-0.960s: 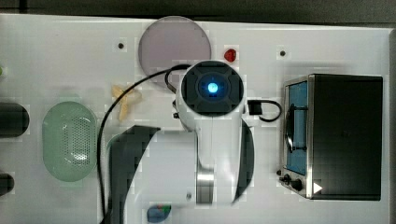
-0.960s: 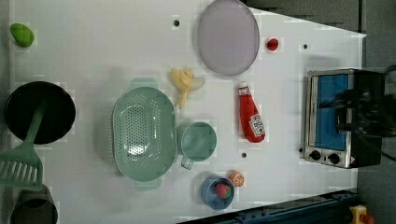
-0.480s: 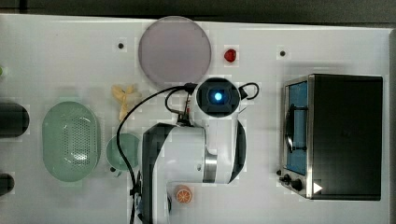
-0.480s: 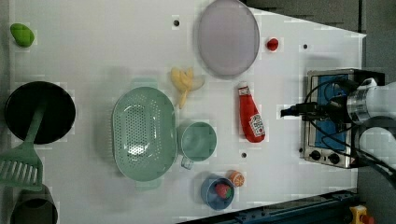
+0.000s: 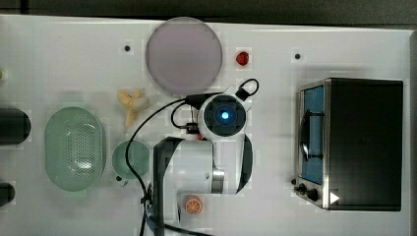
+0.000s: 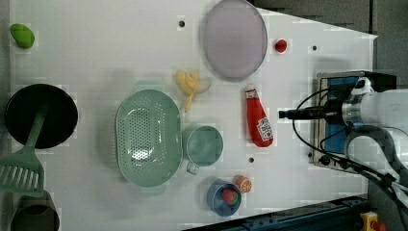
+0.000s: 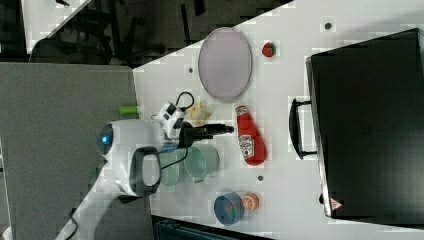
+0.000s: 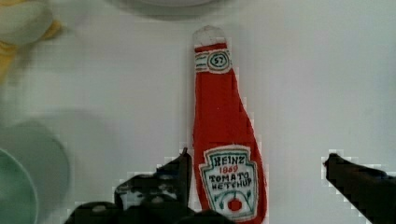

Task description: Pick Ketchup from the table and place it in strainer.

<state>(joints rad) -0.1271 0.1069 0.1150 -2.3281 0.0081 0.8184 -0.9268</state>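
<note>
The ketchup point(image 6: 258, 118) is a slim red bottle with a white cap, lying flat on the white table between the plate and the green cup. It also shows in the right view as the ketchup point(image 7: 250, 136). In the wrist view the ketchup point(image 8: 224, 135) lies lengthwise, with my gripper point(image 8: 257, 157) open above its labelled end. One finger point(image 8: 180, 170) is right beside the bottle and the other stands well off to its far side. From the side, my gripper point(image 6: 284, 114) hangs above the table just off the bottle. The strainer point(image 6: 148, 137), also seen as the strainer point(image 5: 74, 147), is a pale green oval basket and holds nothing.
A green cup point(image 6: 204, 146) stands between strainer and ketchup. A lilac plate point(image 6: 234, 38), banana point(image 6: 190, 85), small red fruit point(image 6: 280, 45), blue bowl point(image 6: 223, 197), orange slice point(image 6: 244, 183) and toaster oven point(image 5: 351, 142) surround them. A black pan point(image 6: 41, 115) and spatula point(image 6: 21, 171) sit at the left view's left.
The arm has come straight down, so the gripper now hangs by the ketchup. The fingers have stayed open.
</note>
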